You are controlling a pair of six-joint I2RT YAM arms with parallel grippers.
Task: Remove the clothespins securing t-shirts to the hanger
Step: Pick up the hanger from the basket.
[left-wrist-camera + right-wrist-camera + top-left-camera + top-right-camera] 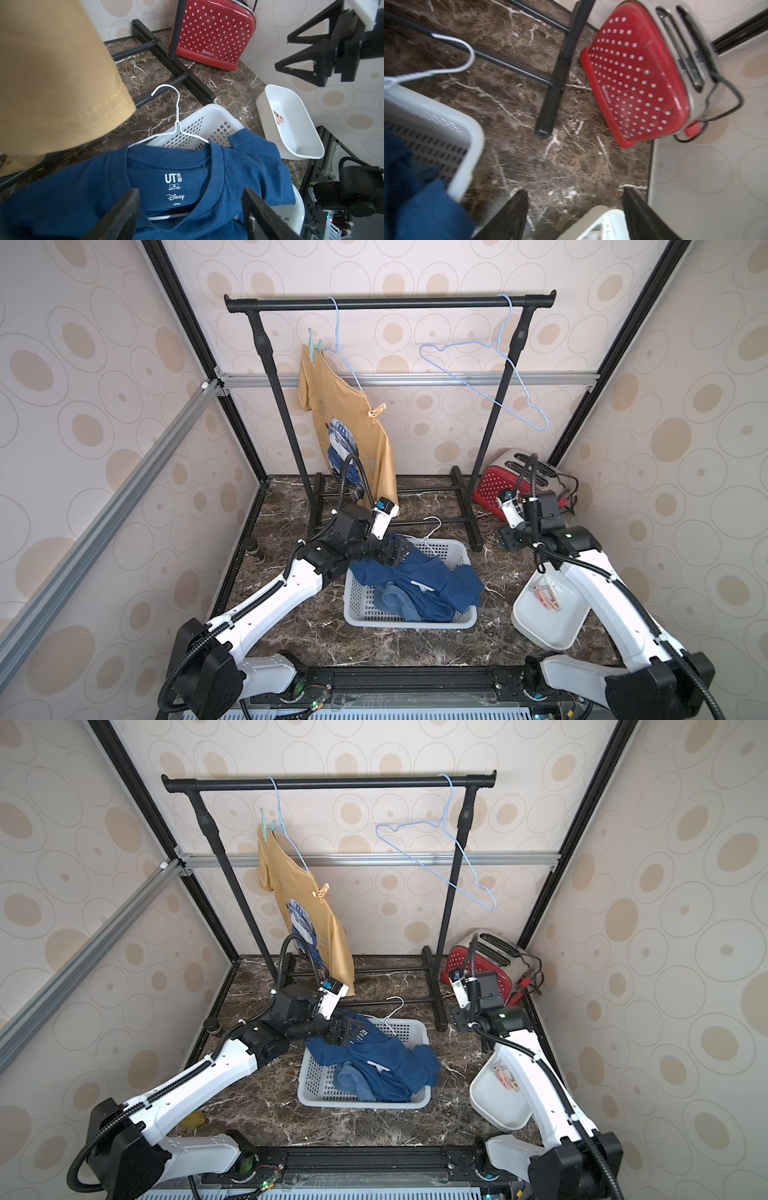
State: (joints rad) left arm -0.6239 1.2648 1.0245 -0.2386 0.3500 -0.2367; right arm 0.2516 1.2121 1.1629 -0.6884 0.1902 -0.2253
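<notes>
The teal-green clothespin [313,347] grips the upper shoulder of the mustard-yellow t-shirt [353,427], with its long axis near vertical and its handles up. The tan clothespin [377,410] grips the lower shoulder, tilted, with its handles pointing up and away from the fabric. Both pin the shirt to a steeply tilted blue wire hanger [347,364] on the black rack [390,302]. A second blue hanger [498,381] hangs bare.

The white perforated basket [457,549] on the marble bench [291,614] holds the navy t-shirt [83,187], which is on a white hanger [176,108], and a lighter blue t-shirt [395,601]. The white bin [540,626] beside it holds pink clothespins [546,593].

The left gripper [190,191] is released, jaws spread over the navy collar. The right gripper [575,193] is released, jaws apart above the bin rim, holding nothing.
</notes>
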